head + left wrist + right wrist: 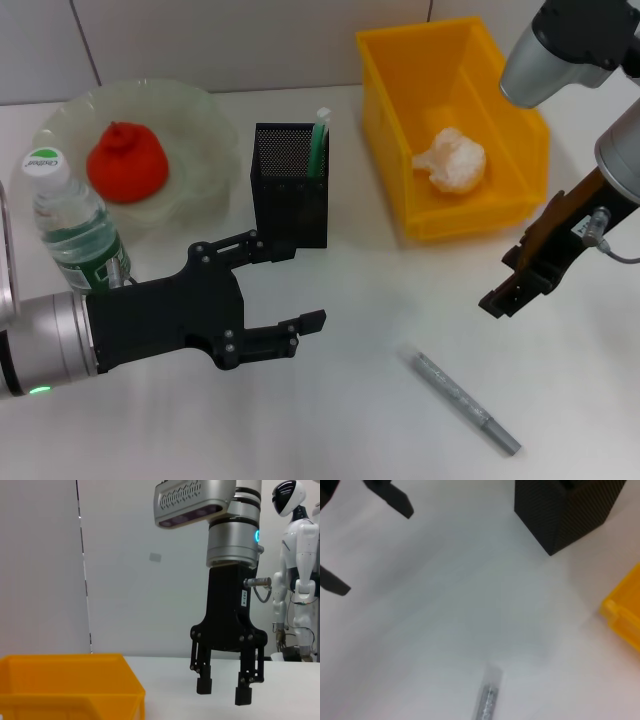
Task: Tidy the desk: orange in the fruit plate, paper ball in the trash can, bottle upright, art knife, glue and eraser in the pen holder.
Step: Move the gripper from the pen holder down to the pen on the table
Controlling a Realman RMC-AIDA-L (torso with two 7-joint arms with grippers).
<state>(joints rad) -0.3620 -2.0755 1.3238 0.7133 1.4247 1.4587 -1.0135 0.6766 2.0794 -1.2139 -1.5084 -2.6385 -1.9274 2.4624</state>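
A slim silver art knife (462,400) (487,701) lies flat on the table near the front. My right gripper (505,297) (223,691) hangs open above the table, up and to the right of the knife. Left of centre, my left gripper (293,285) (365,537) is open and holds nothing. The orange (127,162) sits in the glass fruit plate (195,110). The bottle (70,225) stands upright. The paper ball (452,160) rests in the yellow trash can (395,130) (70,685). A green stick (320,145) pokes out of the black mesh pen holder (290,185) (570,510). The eraser is out of view.
The pen holder stands just behind my left gripper, and the bottle is close by that arm's wrist. The trash can's front wall is beside my right arm. A white humanoid robot (300,570) stands far off past the table.
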